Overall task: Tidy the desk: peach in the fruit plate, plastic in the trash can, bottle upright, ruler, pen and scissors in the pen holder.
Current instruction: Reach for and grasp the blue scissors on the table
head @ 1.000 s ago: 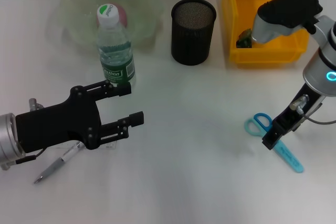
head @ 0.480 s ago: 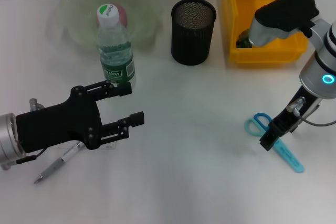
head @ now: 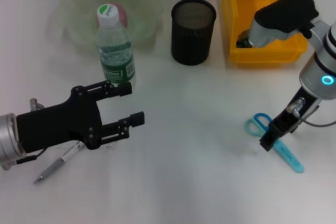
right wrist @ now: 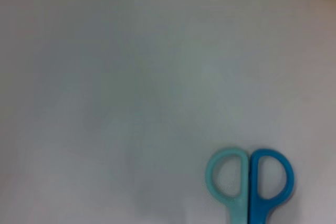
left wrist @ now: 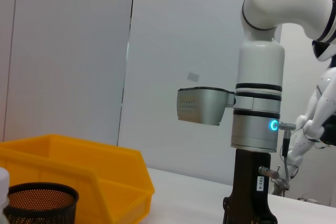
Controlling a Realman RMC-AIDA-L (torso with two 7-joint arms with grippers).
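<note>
The white bench [head: 199,182] spreads under both my arms. At its far right stands the yellow bin [head: 262,19], with a small dark green scrap lying inside near its front wall. At the far left sits the clear green fruit plate [head: 107,6], and the peach [head: 122,11] lies in it, partly hidden behind the bottle cap. My left tool [head: 128,103] hangs low over the near left of the bench, its two black fingers spread wide with nothing between them; the upper fingertip is just beside the foot of the water bottle [head: 115,45]. That bottle stands upright in front of the plate, green label facing me, white cap on. The black mesh pen holder [head: 193,24] stands between plate and bin. My right tool [head: 268,140] points down at the scissors [head: 275,142], right over the join of handles and blades; I cannot tell whether its fingers are spread or closed. The scissors lie flat, light and dark blue loops toward the bench centre. The pen [head: 58,162] lies flat beneath my left tool's body, partly covered by it.
</note>
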